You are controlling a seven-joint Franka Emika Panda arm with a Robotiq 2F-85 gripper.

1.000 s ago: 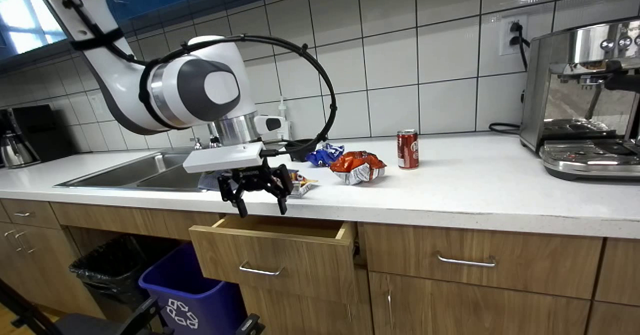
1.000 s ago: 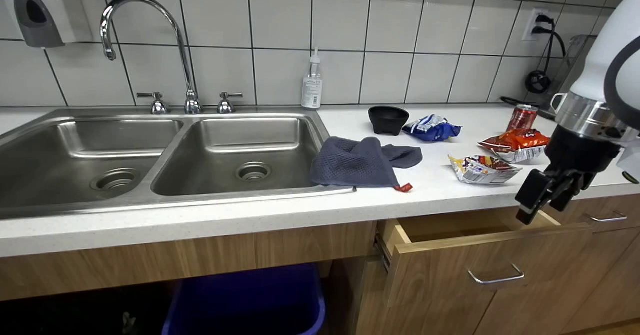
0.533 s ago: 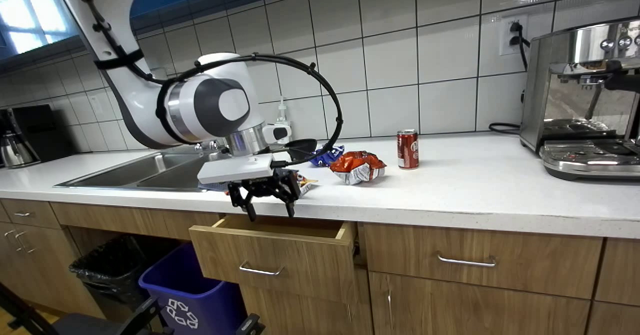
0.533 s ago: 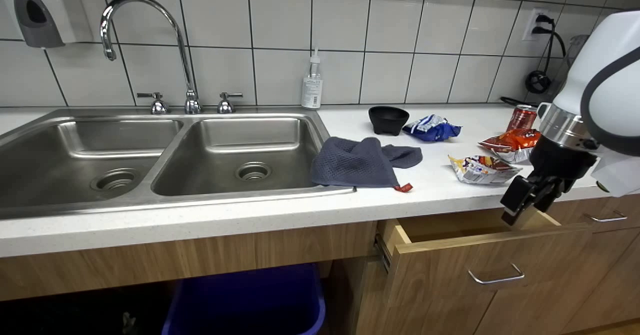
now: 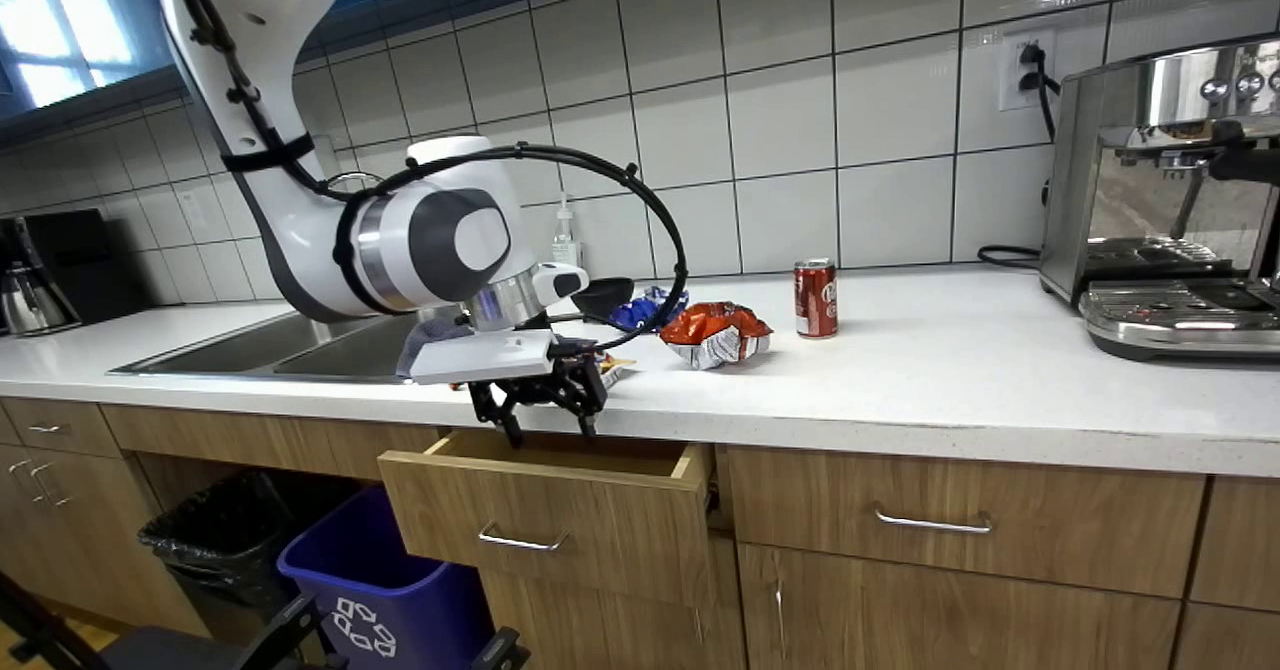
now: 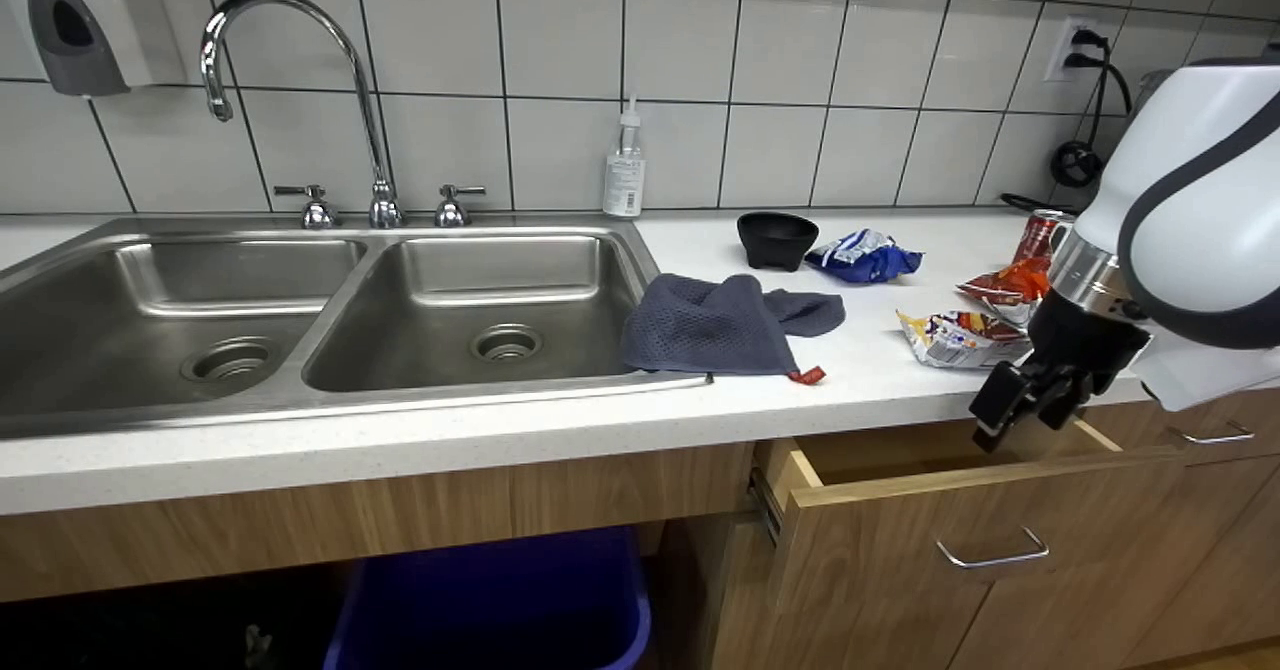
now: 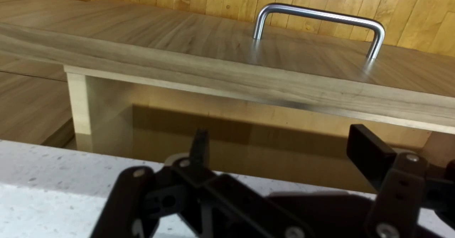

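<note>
Gripper (image 5: pixel 551 433), angular fingers (image 7: pixel 366 149) standing spread, is hovering over a wood-grained drawer (image 5: pixel 620 520) with a bent metal handle (image 5: pixel 520 543) on its near face.

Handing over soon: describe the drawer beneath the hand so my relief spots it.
Find the white countertop. Below its front edge, right of the blue recycling bin in both exterior views, is a wooden drawer. Unlike the closed drawer beside it, it stands open.
</note>
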